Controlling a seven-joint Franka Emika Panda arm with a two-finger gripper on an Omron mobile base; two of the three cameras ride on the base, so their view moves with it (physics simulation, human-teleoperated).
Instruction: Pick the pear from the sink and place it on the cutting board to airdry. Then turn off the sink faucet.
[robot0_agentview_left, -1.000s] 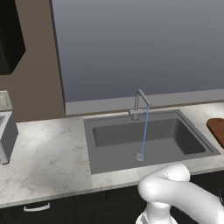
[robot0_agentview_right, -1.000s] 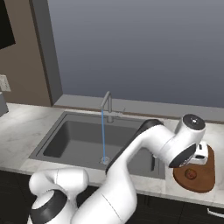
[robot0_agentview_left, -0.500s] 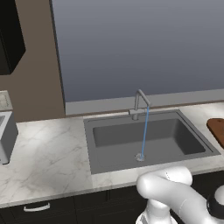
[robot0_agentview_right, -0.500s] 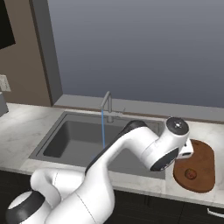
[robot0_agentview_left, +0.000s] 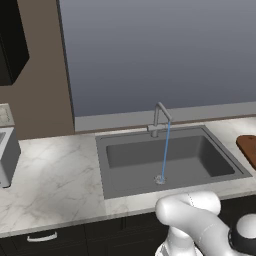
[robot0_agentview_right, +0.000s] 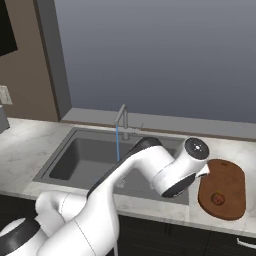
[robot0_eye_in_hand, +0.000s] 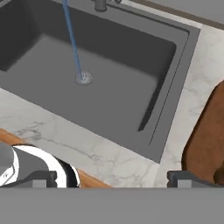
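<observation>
Right base view: cutting board (robot0_agentview_right: 224, 187), reddish-brown, flat on the marble tabletop (robot0_agentview_right: 22, 145) at 3 o'clock of the sink (robot0_agentview_right: 82, 157). Pear (robot0_agentview_right: 217, 199), small and orange-brown, lies on the board toward its 6 o'clock end, apart from the robot. Arm's white wrist arches over the sink's near right corner, just beside the board's left edge; the hand itself is hidden behind the wrist, so whether its fingers stand wide or narrow cannot be told. Sink faucet (robot0_agentview_right: 123, 120) at 12 o'clock of the basin, a thin blue stream of water (robot0_agentview_right: 117, 145) falling from its spout. Left base view: stream lands on the round drain (robot0_agentview_left: 160, 179); board's corner shows at the 3 o'clock edge. Hand view: basin, drain and stream at upper left, board at right.
</observation>
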